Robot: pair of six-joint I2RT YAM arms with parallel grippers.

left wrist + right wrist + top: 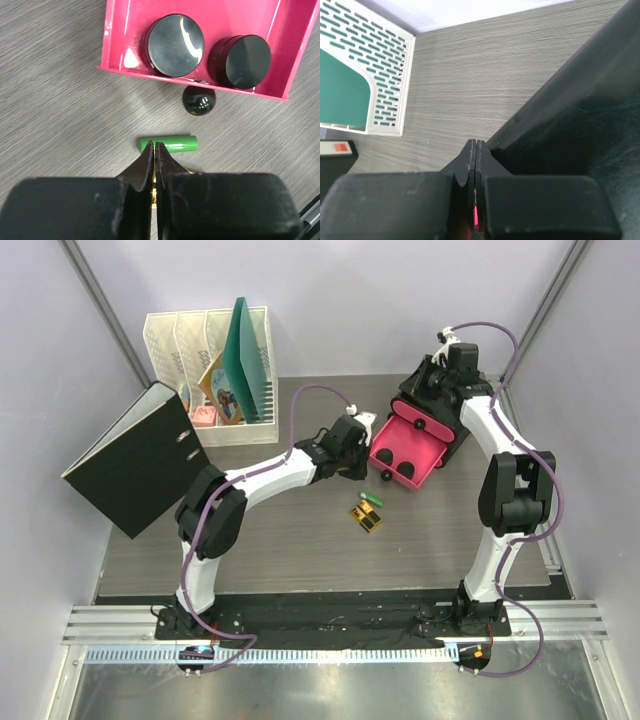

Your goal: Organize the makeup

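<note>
Two black round jars (174, 45) (240, 61) sit in an open pink drawer (120, 50). A small green tube (175, 144) lies on the table just in front of the drawer's black knob (199, 100). My left gripper (154, 146) is shut and empty, its tips over the tube's left end. In the top view the left gripper (352, 462) hovers beside the drawer (400, 445), with the green tube (372, 498) and a gold-and-black case (366, 517) lying below it. My right gripper (476, 144) is shut, against the edge of the black box (580, 125). The bottle and the orange tube are out of view.
A white file rack (210, 365) with folders stands at the back left; it also shows in the right wrist view (370, 75). A black binder (135, 460) leans at the left. The black box (440, 405) stands at the back right under the right gripper (437, 388).
</note>
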